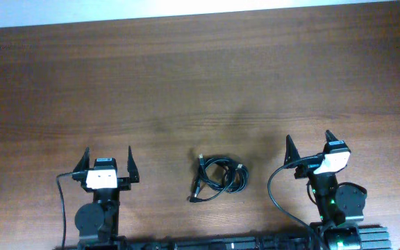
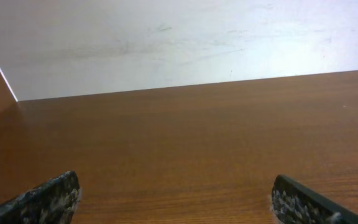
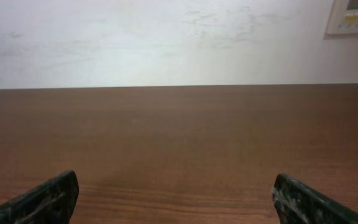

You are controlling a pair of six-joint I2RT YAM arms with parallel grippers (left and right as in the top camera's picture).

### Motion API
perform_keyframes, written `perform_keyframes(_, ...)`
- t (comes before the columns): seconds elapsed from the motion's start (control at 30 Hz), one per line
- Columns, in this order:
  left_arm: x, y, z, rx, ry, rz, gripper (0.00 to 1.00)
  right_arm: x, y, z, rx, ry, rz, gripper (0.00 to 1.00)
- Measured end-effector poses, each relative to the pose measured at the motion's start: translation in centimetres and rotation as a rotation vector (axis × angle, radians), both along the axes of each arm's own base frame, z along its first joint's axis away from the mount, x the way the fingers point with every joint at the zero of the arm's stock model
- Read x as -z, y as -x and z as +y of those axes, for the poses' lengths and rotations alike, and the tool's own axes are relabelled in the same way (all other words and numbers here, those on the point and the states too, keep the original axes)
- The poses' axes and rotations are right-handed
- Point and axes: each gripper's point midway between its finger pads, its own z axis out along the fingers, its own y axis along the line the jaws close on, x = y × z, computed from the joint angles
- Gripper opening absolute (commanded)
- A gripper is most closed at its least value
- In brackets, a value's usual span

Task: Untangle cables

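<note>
Opening of the untangling job, by the look of it: nothing gripped yet. Best approach, L to R: bring left gripper (image 1: 108, 150) in toward the bundle's left side, where a loose end trails toward the front edge, and pinch that end alone. Then send right gripper (image 1: 308, 136) to the coil's right edge and draw one loop away, slowly, w/o cinching any crossing. Worth taking a single strand per side, not the whole wad. Black cables (image 1: 217, 177) lying as a small coil on the wood table (image 1: 186, 69), near the front edge, between the two arms, touching neither.

Pose, L to R: left arm low at front-left, fingers aimed at the far edge, jaws spread wide and empty — wrist cam shows only bare wood betw. the pads (image 2: 48, 200). Right arm at front-right, head turned slightly, jaws likewise wide apart, nothing held — same bare tabletop ahead, pale wall (image 3: 166, 37) beyond. Bundle out of sight in both wrist views.
</note>
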Motion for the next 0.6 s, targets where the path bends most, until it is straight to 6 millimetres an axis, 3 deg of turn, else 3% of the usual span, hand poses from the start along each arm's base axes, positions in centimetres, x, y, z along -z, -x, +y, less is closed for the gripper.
perform_keyframes(0.6,0.0,0.0,-0.19,0.008,0.0,0.0,0.99,0.0,0.0,0.0,0.0,0.0,0.0,0.99)
